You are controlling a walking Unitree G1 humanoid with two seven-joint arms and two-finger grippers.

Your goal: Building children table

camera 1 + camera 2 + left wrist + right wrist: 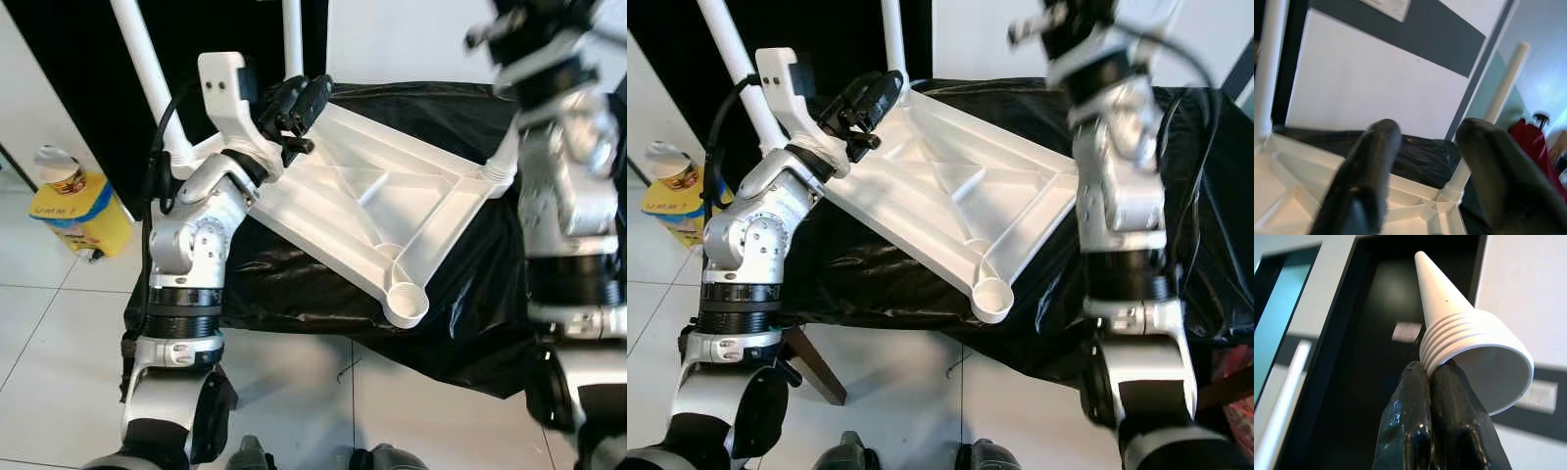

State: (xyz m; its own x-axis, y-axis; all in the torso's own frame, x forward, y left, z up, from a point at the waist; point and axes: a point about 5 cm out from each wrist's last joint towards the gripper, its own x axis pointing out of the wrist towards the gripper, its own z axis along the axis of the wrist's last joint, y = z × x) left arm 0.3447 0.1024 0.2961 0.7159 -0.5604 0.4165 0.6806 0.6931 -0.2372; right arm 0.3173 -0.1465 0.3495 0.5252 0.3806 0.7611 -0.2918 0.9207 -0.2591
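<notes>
The white tabletop [372, 211] lies upside down on a surface draped in black plastic sheet [460, 323], ribbed underside facing up, which is the sensible way to have it, since the leg sockets all open upward. Legs stand in the far sockets: one at roughly ten o'clock of the top [147, 69], one at twelve [292, 34], and a third at about two o'clock, seen in the left wrist view [1498, 98]. The near corner socket [407, 304], down at five o'clock of the tabletop, gapes empty, so my read is that one leg remains to go in. The left gripper [294, 103] sits at the tabletop's far left edge, its fingers [1366, 176] spread apart with nothing between them, hovering well above the rim, likely there to steady the top. Up at one o'clock in the head views the right arm [1117, 157] is raised and blurred. Its wrist camera shows the right gripper [1432, 372] pinched on the rim of the loose leg [1459, 328], gripped at its wide, ribbed, open end. The next move should be bringing that ribbed end down over the empty socket; the lip grip is thin, so the leg could twist.
</notes>
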